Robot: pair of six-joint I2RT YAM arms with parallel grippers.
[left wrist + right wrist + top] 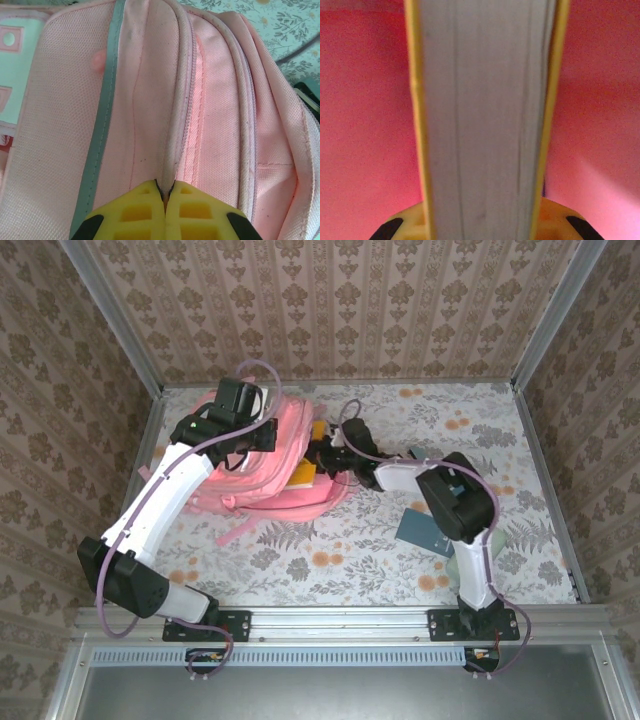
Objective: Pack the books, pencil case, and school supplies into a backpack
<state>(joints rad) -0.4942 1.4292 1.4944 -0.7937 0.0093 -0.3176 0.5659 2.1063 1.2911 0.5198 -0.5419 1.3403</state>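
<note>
**Top view.** Locate the backpack (255, 475) lying left of centre on the table (400, 570), with its mouth turned toward the right arm. Note the left gripper (265, 435) set on the upper rim of that mouth, evidently to lift the rim and hold the opening wide. Note the right gripper (325, 455) at the mouth, closed on the book (303, 476), which is partly inside. Find the notebook (424, 530) flat on the table beside the right arm. Find the pencil case (456, 566) just beside it, partly under that arm. Treat both as unpacked and well apart from the backpack.

**Left wrist view.** Confirm the left gripper (165, 192) clenched tight on a raised fold of the backpack (215, 125), beside the zipper (189, 100). Read this pinch as an anchor: tension on the rim, to stop the opening collapsing during loading.

**Right wrist view.** Confirm the right gripper (480, 227) grasping the book (485, 100) across its thickness, with the page edge facing the camera and the covers against the pads. Observe the pink backpack (365, 125) on both sides, placing the book inside a compartment. Do not assume which compartment; not determinable here. Judge the edge-on hold as chosen for a slim entry between the walls. Expect release only with the book seated deep enough; depth not readable. Watch for a cover snagging on the rim.
</note>
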